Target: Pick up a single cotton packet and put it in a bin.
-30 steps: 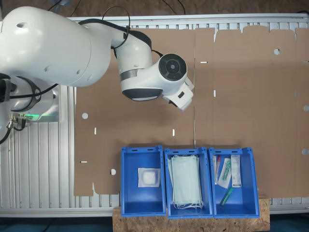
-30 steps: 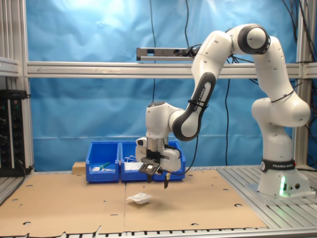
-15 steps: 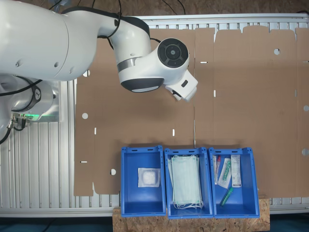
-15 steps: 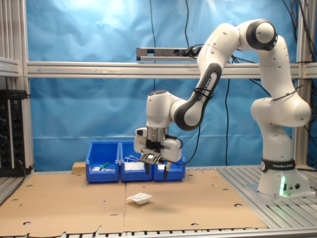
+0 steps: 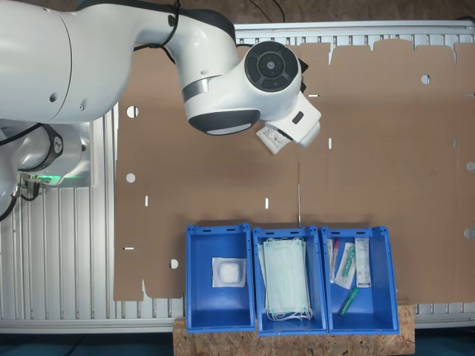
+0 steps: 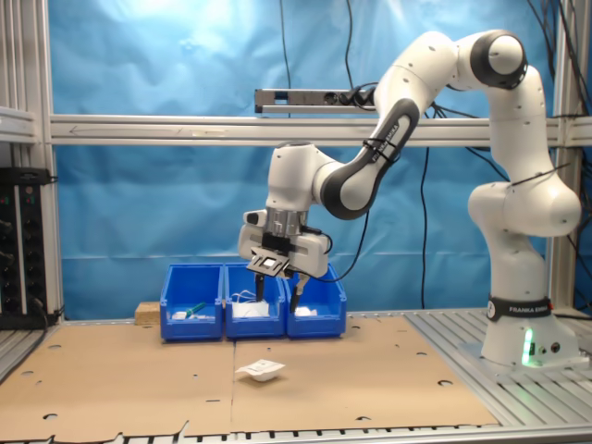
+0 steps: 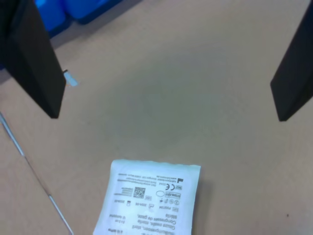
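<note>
A white cotton packet [image 5: 271, 139] lies on the brown cardboard, its printed side up, half hidden under my hand in the first exterior view. It also lies on the cardboard [image 6: 260, 371] in the second exterior view and in the wrist view [image 7: 151, 200]. My gripper [image 6: 277, 298] hangs well above it, open and empty. In the wrist view the black fingers [image 7: 29, 58] stand wide apart and the gripper [image 7: 166, 116] is off to one side of the packet. Another white packet [image 5: 228, 272] rests in a blue bin [image 5: 215, 311].
Three blue bins stand in a row at the cardboard's edge. The middle one [image 5: 290, 232] holds pale green masks [image 5: 286, 278]. The third [image 5: 378, 311] holds narrow packets [image 5: 361, 262]. Broad bare cardboard [image 5: 386, 148] spreads around the packet. The arm's base [image 6: 518, 324] stands on the metal frame.
My gripper has risen from just above the cardboard and drifted toward the second exterior view's left. It stayed open. The packet on the cardboard has not moved.
</note>
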### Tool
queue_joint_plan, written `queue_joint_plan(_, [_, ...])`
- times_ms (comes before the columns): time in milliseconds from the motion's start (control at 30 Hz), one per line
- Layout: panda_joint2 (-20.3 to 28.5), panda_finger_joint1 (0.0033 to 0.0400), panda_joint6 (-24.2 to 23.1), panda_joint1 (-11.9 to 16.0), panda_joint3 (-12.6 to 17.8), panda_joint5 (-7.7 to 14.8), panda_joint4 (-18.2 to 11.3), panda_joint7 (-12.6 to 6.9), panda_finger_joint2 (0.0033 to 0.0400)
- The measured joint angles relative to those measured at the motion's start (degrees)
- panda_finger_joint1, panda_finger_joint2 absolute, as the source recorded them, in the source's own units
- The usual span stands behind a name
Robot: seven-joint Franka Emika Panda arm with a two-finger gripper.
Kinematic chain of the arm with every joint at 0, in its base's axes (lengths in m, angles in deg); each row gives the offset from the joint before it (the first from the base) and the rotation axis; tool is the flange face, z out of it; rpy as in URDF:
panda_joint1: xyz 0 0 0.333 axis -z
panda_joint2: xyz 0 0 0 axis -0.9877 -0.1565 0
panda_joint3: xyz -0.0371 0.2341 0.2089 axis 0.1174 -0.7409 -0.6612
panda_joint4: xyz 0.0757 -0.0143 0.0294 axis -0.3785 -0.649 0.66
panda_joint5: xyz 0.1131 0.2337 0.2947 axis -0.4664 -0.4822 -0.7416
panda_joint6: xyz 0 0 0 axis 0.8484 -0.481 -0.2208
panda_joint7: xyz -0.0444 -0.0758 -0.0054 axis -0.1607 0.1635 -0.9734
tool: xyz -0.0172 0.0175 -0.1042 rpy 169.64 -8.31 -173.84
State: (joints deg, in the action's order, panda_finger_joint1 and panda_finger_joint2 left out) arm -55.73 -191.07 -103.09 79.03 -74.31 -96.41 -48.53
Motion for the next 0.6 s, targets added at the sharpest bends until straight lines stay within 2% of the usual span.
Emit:
queue_joint_plan(367, [-0.54,0.0400,0.48,-0.03,0.06,0.04,2.49,0.00,0.0400])
queue_joint_plan(600, [-1.37,0.0400,0.86,-0.05,0.10,0.04,2.96,0.00,0.0400])
